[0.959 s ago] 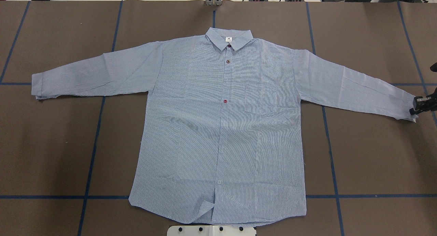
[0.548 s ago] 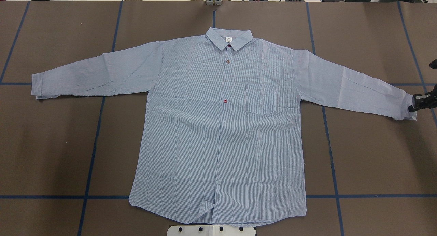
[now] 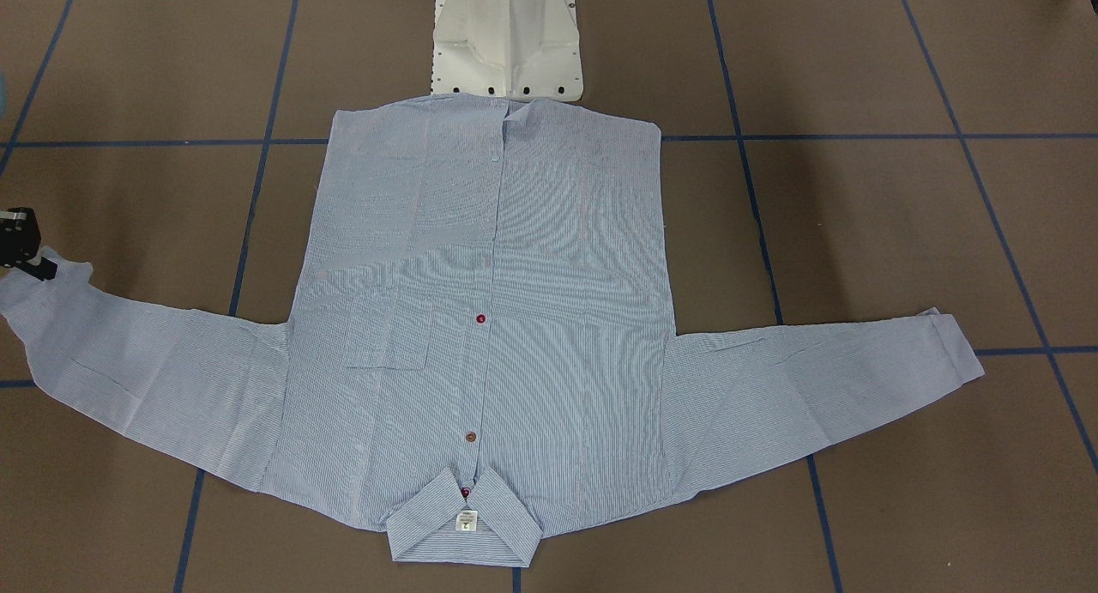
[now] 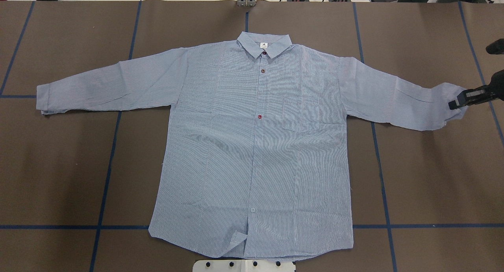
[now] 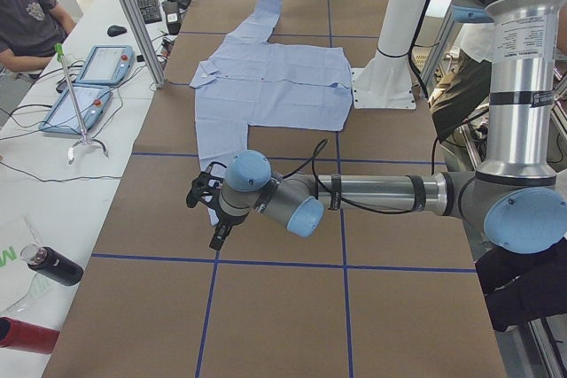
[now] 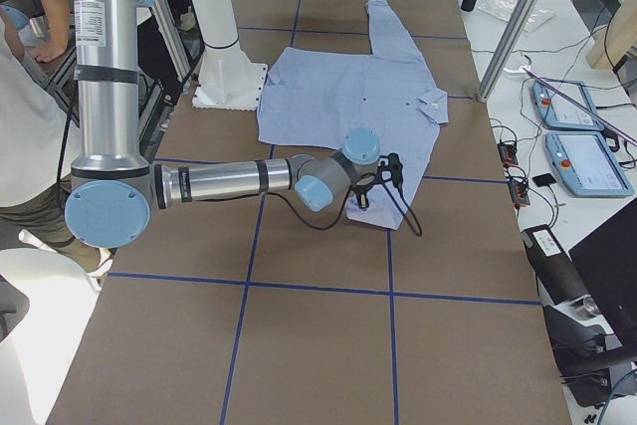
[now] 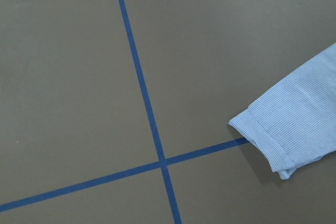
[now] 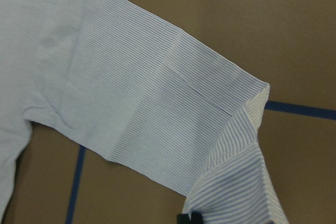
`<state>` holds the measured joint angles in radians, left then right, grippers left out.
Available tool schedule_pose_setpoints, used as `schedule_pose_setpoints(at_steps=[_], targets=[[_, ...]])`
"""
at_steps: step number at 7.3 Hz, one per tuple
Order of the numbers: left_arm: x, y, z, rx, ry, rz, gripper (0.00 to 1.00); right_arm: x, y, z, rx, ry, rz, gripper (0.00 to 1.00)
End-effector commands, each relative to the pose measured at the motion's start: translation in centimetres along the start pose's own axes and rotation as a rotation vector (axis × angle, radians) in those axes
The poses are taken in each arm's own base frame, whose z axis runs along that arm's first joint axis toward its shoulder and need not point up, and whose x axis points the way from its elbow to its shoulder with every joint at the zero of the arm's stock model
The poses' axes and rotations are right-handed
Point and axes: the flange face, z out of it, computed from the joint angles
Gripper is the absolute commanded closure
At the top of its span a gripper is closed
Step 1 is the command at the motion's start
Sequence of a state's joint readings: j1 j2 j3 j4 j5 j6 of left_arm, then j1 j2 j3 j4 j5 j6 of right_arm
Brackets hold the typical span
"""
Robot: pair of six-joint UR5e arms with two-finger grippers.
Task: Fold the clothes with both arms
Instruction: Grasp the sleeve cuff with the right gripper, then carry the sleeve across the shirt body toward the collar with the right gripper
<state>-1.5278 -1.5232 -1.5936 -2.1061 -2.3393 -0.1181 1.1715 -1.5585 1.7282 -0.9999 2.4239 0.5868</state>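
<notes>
The light blue striped shirt (image 4: 252, 146) lies flat and face up on the brown table, collar (image 4: 264, 43) at the far side. My right gripper (image 4: 456, 104) is shut on the cuff of the shirt's left sleeve and holds it lifted and folded inward. It also shows at the left edge of the front view (image 3: 30, 265). The right wrist view shows the raised cuff (image 8: 236, 182). The other cuff (image 4: 43, 100) lies flat and shows in the left wrist view (image 7: 278, 135). My left gripper (image 5: 205, 210) hovers near that cuff. I cannot tell whether it is open.
The white pedestal base (image 4: 244, 265) stands at the shirt's hem. Blue tape lines (image 4: 106, 173) cross the table. A side desk holds tablets (image 5: 89, 86) and bottles (image 5: 49, 267), with a seated operator (image 5: 31, 15) behind. Metal posts (image 5: 133, 15) stand along that edge.
My right gripper has lifted the sleeve cuff and carried it inward and toward the far side. The sleeve end has folded over. The rest of the shirt has not moved.
</notes>
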Motion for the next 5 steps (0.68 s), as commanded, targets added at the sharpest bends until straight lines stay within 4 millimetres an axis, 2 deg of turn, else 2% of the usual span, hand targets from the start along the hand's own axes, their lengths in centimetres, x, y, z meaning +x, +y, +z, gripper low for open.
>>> schedule_pose_setpoints(at_steps=[1, 3, 4, 5], targets=[[0.0, 0.0, 0.0, -0.001, 0.000, -0.001, 0.01, -14.5, -6.5, 0.0, 0.023, -0.097, -0.155, 1.00], [-0.3, 0.2, 0.3, -0.007, -0.001, -0.006, 0.01, -32.5, -12.7, 1.8, -0.051, -0.080, -0.206, 1.00], [-0.5, 0.4, 0.4, -0.011, -0.003, -0.007, 0.01, -40.3, -14.8, 2.7, -0.045, -0.035, -0.229, 1.00], [-0.8, 0.7, 0.7, -0.017, -0.004, -0.011, 0.01, -44.7, -16.6, 4.6, -0.056, -0.031, -0.213, 1.00]])
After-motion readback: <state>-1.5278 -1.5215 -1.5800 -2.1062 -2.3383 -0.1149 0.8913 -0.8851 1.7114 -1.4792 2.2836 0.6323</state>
